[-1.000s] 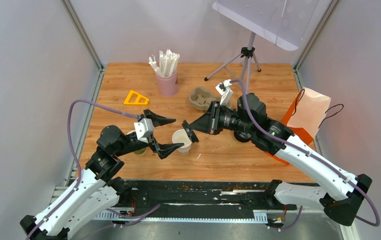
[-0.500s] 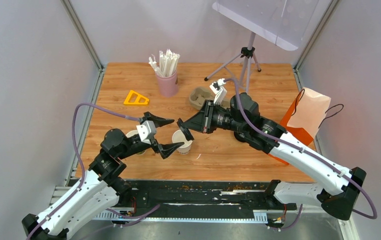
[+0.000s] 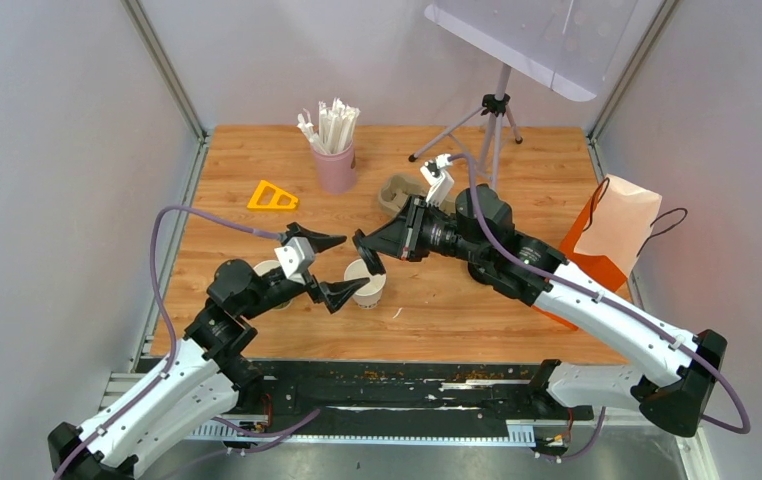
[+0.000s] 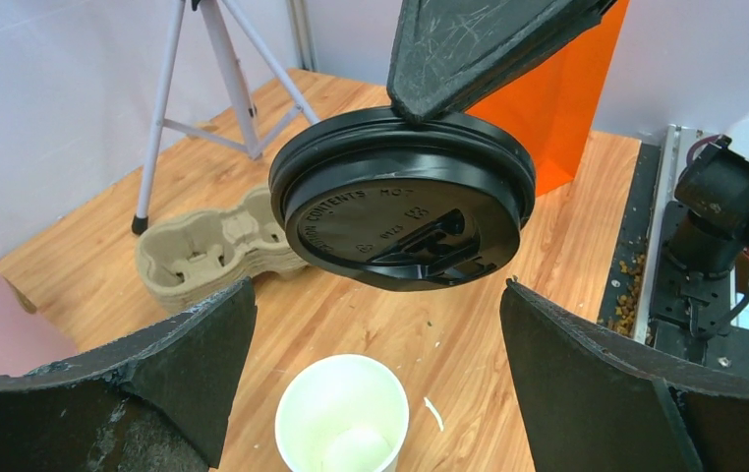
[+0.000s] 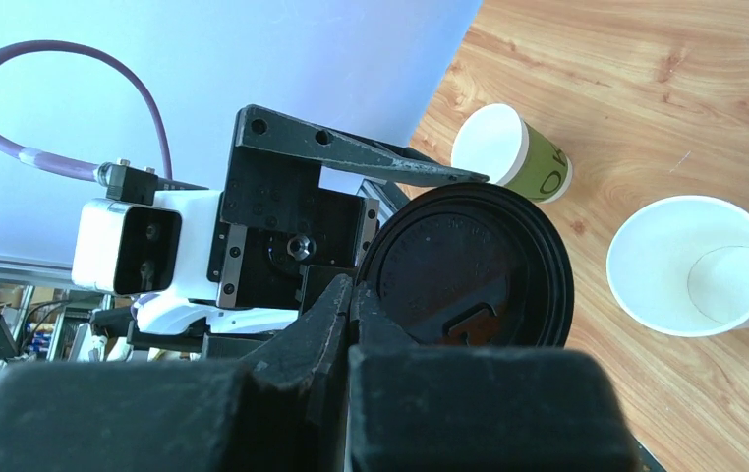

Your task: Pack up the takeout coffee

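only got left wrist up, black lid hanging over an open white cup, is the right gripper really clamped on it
Observer: Yes. The right wrist view shows the right gripper shut on the black lid at its rim.
Operator: wheres the other cup
Observer: The olive-green cup stands upright and lidless on the table, to the left of the white cup in the top view.
Operator: anything else on that side
Observer: A yellow triangular piece lies flat farther back on the left.
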Robot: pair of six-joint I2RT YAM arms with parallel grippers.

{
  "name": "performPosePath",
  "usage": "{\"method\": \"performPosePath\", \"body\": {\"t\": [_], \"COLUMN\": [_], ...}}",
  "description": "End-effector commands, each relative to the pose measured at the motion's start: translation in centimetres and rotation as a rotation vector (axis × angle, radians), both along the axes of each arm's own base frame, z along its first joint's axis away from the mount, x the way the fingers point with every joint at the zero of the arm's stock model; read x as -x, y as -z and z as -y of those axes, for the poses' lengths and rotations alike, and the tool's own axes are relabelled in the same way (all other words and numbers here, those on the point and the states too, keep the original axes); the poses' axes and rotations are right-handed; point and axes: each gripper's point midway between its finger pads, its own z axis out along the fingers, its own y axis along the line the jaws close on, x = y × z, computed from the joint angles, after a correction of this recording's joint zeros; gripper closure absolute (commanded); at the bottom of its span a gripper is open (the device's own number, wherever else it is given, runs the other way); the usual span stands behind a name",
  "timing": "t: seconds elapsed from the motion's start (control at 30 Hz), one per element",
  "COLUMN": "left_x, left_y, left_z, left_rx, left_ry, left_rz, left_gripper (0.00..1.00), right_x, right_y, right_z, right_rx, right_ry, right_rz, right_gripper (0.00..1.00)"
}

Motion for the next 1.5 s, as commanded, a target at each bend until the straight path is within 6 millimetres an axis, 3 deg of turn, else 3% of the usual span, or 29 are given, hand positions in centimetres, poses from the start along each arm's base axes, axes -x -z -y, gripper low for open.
{"method": "performPosePath", "body": {"t": [0.0, 1.47], "left_x": [-0.3, -0.4], "left_y": [-1.6, -2.8], "left_z": [0.0, 1.7], "left_rx": [0.052, 0.113], "left_ry": [-0.018, 0.052], "left_rz": [0.039, 0.067], "left_gripper": [0.00, 0.00], "right_x": [-0.3, -0.6], "right_y": [-3.0, -3.3], "right_z": [-0.3, 0.0], "right_rx": [-0.079, -0.102], "right_ry": [0.022, 0.064], "right_rz": [0.039, 0.039], "right_gripper": [1.00, 1.00]}}
